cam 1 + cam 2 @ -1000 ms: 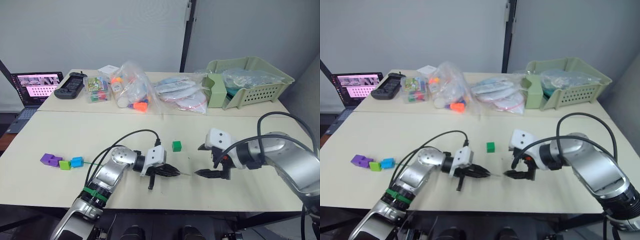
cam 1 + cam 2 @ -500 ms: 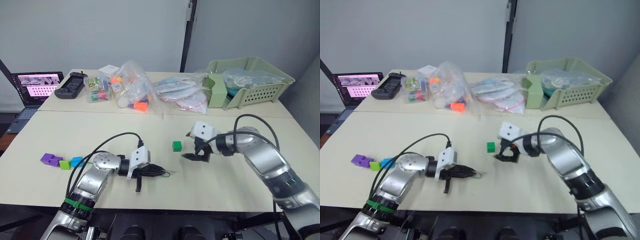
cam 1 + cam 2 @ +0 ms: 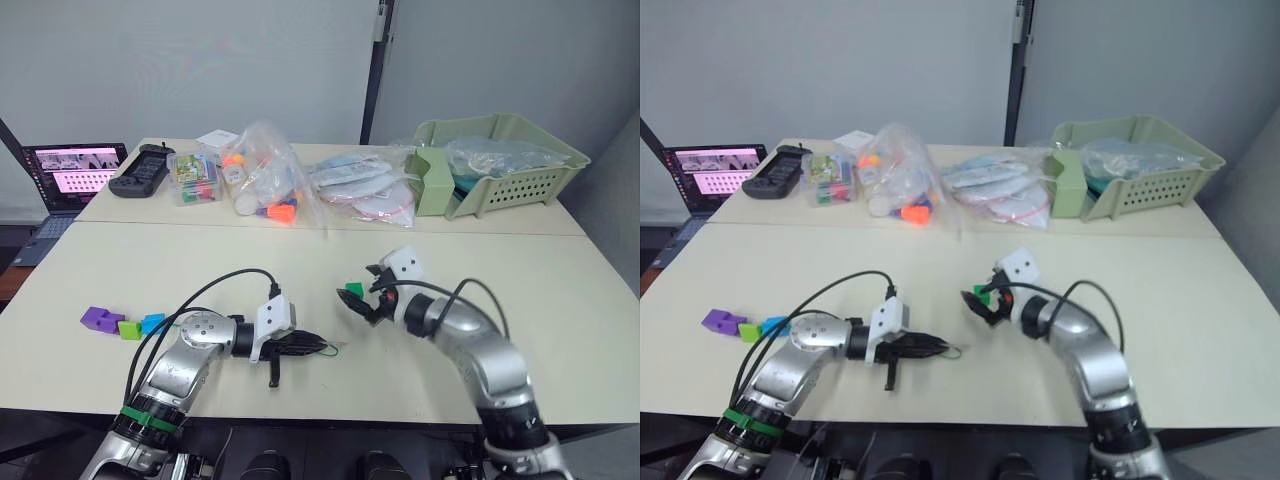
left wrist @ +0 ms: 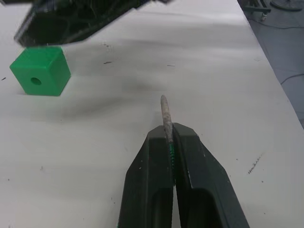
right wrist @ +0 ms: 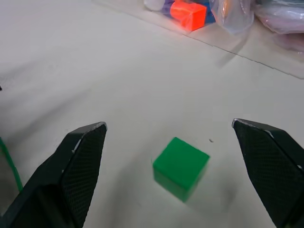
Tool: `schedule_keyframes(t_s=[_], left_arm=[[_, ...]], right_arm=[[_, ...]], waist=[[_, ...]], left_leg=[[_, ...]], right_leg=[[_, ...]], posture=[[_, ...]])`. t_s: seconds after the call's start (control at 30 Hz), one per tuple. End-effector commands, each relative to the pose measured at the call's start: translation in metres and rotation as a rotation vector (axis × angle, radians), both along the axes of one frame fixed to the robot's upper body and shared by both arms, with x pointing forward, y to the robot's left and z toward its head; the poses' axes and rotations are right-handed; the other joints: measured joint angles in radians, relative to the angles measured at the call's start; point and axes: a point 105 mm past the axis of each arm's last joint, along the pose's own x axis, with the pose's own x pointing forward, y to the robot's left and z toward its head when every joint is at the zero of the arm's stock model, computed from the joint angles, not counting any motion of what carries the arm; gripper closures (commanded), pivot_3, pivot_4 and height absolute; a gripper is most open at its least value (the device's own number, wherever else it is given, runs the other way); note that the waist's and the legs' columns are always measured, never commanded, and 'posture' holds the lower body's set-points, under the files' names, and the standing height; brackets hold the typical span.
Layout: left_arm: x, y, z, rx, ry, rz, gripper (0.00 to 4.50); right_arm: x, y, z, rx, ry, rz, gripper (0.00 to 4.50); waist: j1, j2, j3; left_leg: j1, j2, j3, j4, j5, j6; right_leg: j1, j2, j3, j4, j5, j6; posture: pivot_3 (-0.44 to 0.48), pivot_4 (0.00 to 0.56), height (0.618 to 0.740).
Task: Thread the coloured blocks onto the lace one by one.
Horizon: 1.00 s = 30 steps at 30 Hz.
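A green block (image 3: 353,290) sits on the table's middle, its hole facing sideways (image 4: 40,77). My right gripper (image 3: 362,298) is open with its fingers on either side of that block (image 5: 180,167), not touching it. Just left of it, my left gripper (image 3: 305,342) is shut on the lace, whose greyish tip (image 4: 165,113) sticks out past the fingers toward the block. The green lace (image 3: 335,347) trails back to the left. Two purple blocks (image 3: 100,319), a lime one (image 3: 129,329) and a blue one (image 3: 152,323) lie together at the table's left.
Along the back stand a laptop (image 3: 72,172), a black controller (image 3: 140,168), clear bags of toys (image 3: 262,182) with orange pieces (image 5: 189,13), and a pale green basket (image 3: 500,160) at the right. A black cable (image 3: 225,280) arcs over the left arm.
My right gripper has swung left and back across the table to the green block and now straddles it. My left gripper has drawn slightly left, still holding the lace tip.
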Motion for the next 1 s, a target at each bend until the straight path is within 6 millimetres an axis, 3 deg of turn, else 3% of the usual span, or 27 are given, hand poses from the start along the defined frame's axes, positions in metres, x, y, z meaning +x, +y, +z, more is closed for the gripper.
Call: schedule_keyframes(t_s=[0.03,0.23,0.67,0.77,1.0], left_arm=[[0.001,-0.006,0.009,-0.016,-0.034,-0.031,4.50],[0.001,-0.007,0.010,-0.014,-0.034,-0.040,4.50],[0.002,-0.005,0.013,-0.012,-0.034,-0.036,4.50],[0.002,-0.005,0.013,-0.014,-0.033,-0.032,4.50],[0.000,-0.007,0.012,-0.021,-0.029,-0.035,4.50]], right_arm=[[-0.003,0.000,0.006,0.016,-0.041,-0.087,0.03],[0.002,-0.007,-0.011,0.059,0.009,-0.207,0.03],[0.020,0.013,-0.033,0.079,0.051,-0.231,0.03],[0.023,0.012,-0.033,0.077,0.037,-0.241,0.85],[0.016,0.014,-0.031,0.090,0.029,-0.219,3.28]], waist=[[0.001,0.000,0.000],[-0.001,0.000,0.000],[-0.005,0.000,0.000],[-0.006,0.000,0.000],[-0.006,0.000,0.000]], left_leg=[[0.000,0.000,0.000,0.000,0.000,0.000],[0.000,0.000,0.000,0.000,0.000,0.000],[0.001,0.001,0.000,0.000,0.000,0.000],[0.001,0.000,0.000,0.000,0.000,0.000],[0.001,0.000,0.000,-0.001,0.000,0.000]], right_leg=[[0.000,0.000,0.000,0.000,0.000,0.000],[0.000,0.000,0.000,-0.001,0.000,0.000],[0.000,0.001,0.000,-0.001,0.000,0.000],[0.000,0.001,0.000,-0.001,0.000,0.000],[0.000,0.001,0.000,0.000,0.000,0.000]], posture=[[0.000,0.150,0.734],[0.000,0.150,0.734],[0.000,0.150,0.734],[0.000,0.150,0.734],[0.000,0.150,0.734]])
